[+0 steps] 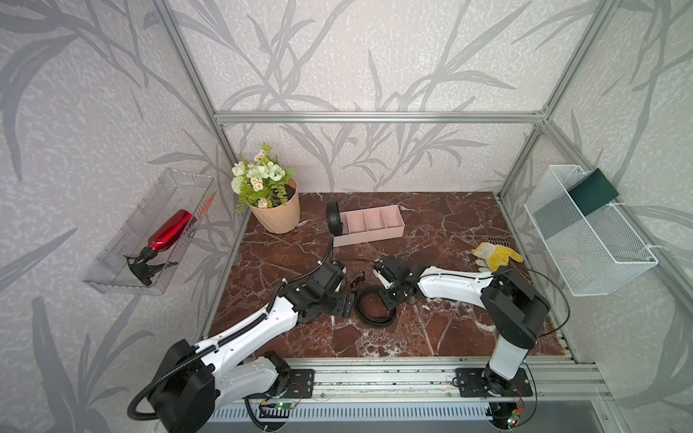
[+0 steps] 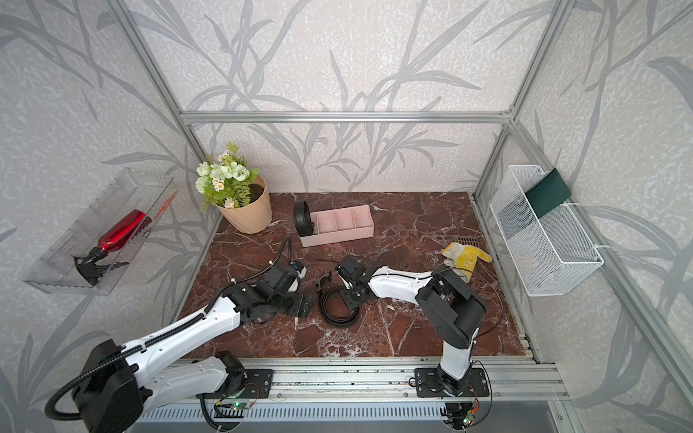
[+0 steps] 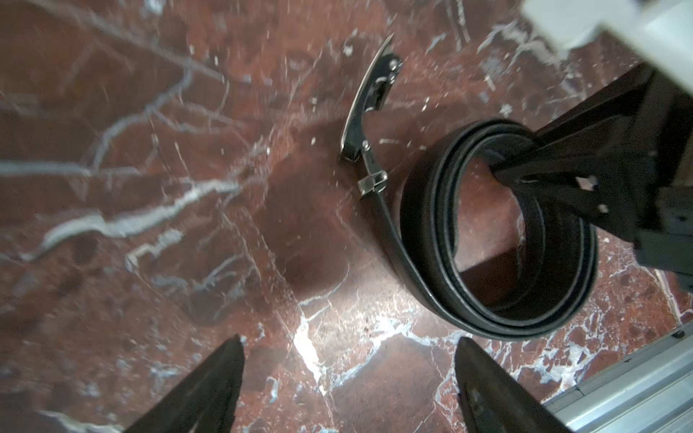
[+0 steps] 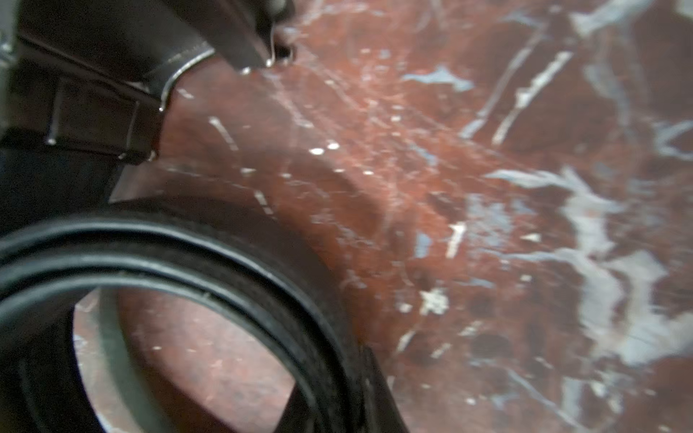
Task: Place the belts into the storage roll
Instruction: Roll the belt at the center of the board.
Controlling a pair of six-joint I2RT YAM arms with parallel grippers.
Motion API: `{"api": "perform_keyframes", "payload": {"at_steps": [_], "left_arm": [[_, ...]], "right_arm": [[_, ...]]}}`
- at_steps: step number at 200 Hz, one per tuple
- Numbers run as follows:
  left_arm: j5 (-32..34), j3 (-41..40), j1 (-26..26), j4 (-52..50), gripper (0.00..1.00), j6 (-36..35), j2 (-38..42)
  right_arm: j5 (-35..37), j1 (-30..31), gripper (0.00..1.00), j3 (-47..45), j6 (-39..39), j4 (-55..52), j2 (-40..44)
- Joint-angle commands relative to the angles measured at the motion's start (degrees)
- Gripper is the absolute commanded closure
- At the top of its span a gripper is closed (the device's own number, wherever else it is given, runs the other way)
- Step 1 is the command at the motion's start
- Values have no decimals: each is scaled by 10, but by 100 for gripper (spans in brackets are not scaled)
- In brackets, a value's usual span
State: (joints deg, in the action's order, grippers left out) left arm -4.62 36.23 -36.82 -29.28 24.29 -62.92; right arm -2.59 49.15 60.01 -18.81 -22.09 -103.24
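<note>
On the worktop (image 1: 431, 330), the right gripper (image 3: 502, 174) is pinching a coiled belt (image 1: 375, 309); the left gripper (image 3: 348, 352), at its nine o'clock, is hovering spread, holding nothing.

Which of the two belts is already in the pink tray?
The tightly coiled belt standing on edge in the end compartment of the pink tray, nearest the flowerpot. The looser belt lies flat on the table between the grippers.
</note>
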Motion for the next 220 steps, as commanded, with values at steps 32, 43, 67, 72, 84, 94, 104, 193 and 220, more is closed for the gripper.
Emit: {"api": "perform_keyframes", "payload": {"at_steps": [32,43,67,72,84,94,104,193,220], "left_arm": [[-34,18,49,37,13,40,-11],[-92,38,49,25,14,-34,-38],[-136,75,44,16,14,-77,-86],[-135,81,45,14,14,-74,-91],[-120,97,48,-10,14,-65,-94],[-92,101,48,-35,14,-56,-82],[-53,100,48,-60,13,-42,-54],[-85,-140,56,141,11,287,145],[-95,-160,56,186,12,303,131]], "right_arm": [[-45,1,100,-32,-64,-46,-41],[-44,1,100,-32,-72,-49,-41],[-40,2,100,-25,-83,-56,-49],[-43,2,100,-25,-87,-54,-51],[-50,1,100,-24,-97,-51,-56],[-51,2,100,-22,-105,-54,-60],[-48,4,100,-22,-110,-56,-61],[-36,43,100,16,-7,-48,-58],[-21,66,100,44,45,-77,-79]]}}
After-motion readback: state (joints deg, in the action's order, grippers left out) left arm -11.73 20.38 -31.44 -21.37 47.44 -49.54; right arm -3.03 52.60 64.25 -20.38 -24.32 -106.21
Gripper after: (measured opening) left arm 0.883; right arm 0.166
